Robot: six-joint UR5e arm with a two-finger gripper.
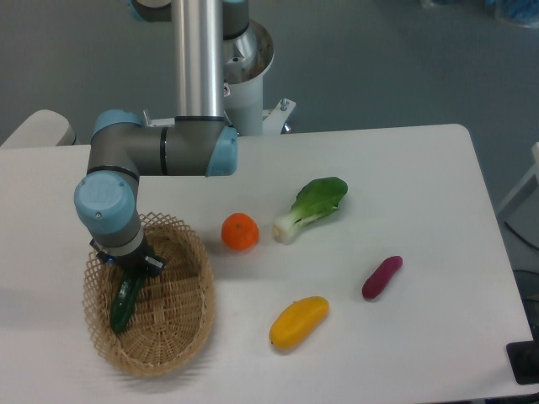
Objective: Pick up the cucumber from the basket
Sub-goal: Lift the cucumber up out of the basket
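The cucumber [125,305] is dark green and glossy and lies slanted inside the tan wicker basket [181,337] at the front left of the table. My gripper [128,271] points down into the basket, directly over the cucumber's upper end. The fingers are mostly hidden under the wrist. They seem to stand on either side of the cucumber's top, but I cannot tell whether they are closed on it.
An orange [240,231] sits just right of the basket. A bok choy [313,206], a yellow fruit [298,322] and a purple vegetable [381,278] lie further right. The arm's base column [200,59] stands at the back.
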